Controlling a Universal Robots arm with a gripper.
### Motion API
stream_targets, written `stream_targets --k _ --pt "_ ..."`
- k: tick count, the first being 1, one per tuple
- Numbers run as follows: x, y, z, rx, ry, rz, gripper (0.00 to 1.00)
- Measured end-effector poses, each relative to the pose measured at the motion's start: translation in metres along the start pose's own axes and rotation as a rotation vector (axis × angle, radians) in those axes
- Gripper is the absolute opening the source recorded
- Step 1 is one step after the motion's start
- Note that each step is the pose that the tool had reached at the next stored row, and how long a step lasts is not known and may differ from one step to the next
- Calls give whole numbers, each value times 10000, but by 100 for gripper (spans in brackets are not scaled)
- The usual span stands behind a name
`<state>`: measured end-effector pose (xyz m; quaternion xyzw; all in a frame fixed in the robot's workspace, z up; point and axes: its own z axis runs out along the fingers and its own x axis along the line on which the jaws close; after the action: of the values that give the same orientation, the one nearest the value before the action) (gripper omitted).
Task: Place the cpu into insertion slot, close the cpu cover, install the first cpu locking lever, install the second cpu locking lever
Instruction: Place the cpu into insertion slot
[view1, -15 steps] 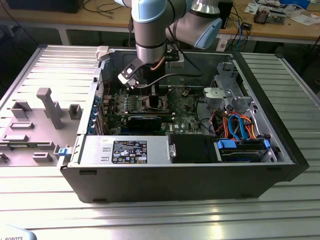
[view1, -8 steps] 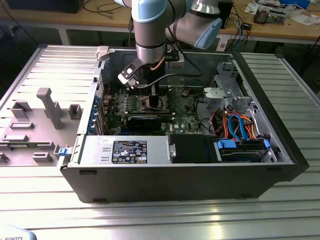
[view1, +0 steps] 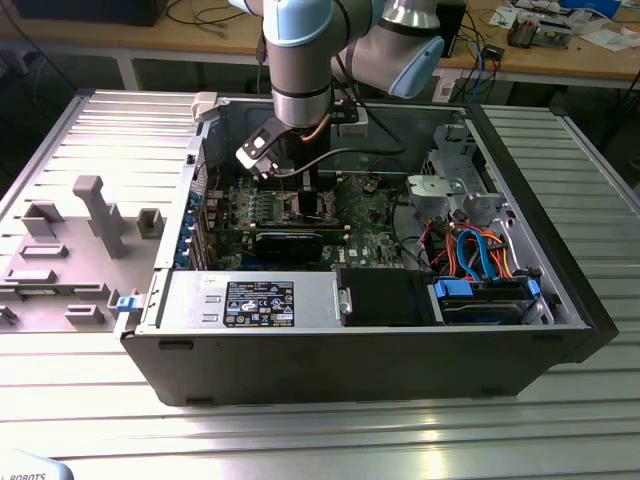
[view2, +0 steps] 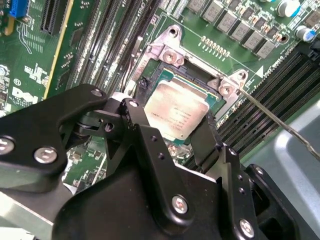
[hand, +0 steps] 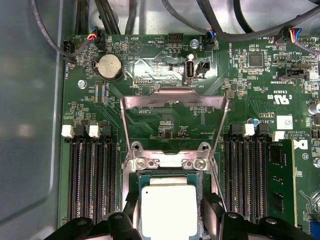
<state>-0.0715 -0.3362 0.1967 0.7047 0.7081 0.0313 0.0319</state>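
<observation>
The cpu (view2: 175, 112) (hand: 169, 210) lies flat over the insertion slot (view2: 167, 52) (hand: 167, 162) on the green board. My gripper (view2: 170, 120) (hand: 170, 212) reaches down into the computer case (view1: 360, 350), and its two black fingers (view2: 131, 112) press against opposite edges of the chip. The cpu cover (hand: 172, 101) stands swung up and open behind the slot. A thin locking lever (view2: 280, 122) sticks out from a slot corner. In the exterior view the gripper (view1: 305, 185) hangs over the board's middle.
Black memory slots (hand: 92, 175) flank the socket on both sides. Cables (hand: 240, 27) run along the board's far edge. The case holds a power supply (view1: 255, 300) and a drive bay with blue and orange cables (view1: 480, 250). Grey fixtures (view1: 95, 215) stand at the exterior view's left.
</observation>
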Motion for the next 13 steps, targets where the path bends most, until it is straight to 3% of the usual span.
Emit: stream_targets --k 13 --pt "0 6 7 3 -1 0 55"
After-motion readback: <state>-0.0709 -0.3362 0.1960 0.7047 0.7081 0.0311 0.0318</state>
